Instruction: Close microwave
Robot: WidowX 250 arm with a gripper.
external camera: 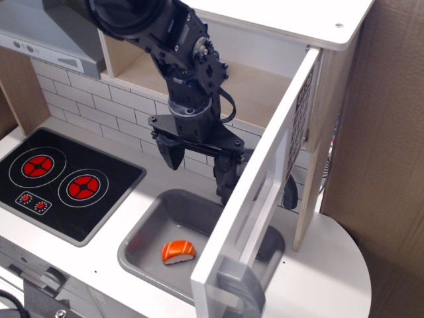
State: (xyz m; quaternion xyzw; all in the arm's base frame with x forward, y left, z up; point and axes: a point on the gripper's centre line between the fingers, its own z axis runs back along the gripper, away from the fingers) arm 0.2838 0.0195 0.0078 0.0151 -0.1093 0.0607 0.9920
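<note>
The microwave (218, 79) is a pale wooden box at the top, and its cavity is open. Its wide white door (268, 192) stands swung out toward the camera, hinged at the right. The grey bar handle (237, 291) is at the door's near end. The dark keypad panel (301, 109) shows edge-on near the hinge. My black gripper (199, 169) hangs below the cavity and above the sink, on the inner side of the door. Its jaws are open and empty. The right finger (225, 179) is close to the door's inner face; I cannot tell if it touches.
A grey sink (142, 232) holds an orange and white toy sushi (178, 252). A black stove with two red burners (63, 182) lies at the left. A grey slanted range hood (46, 33) is at the top left. A cardboard wall (391, 165) stands at the right.
</note>
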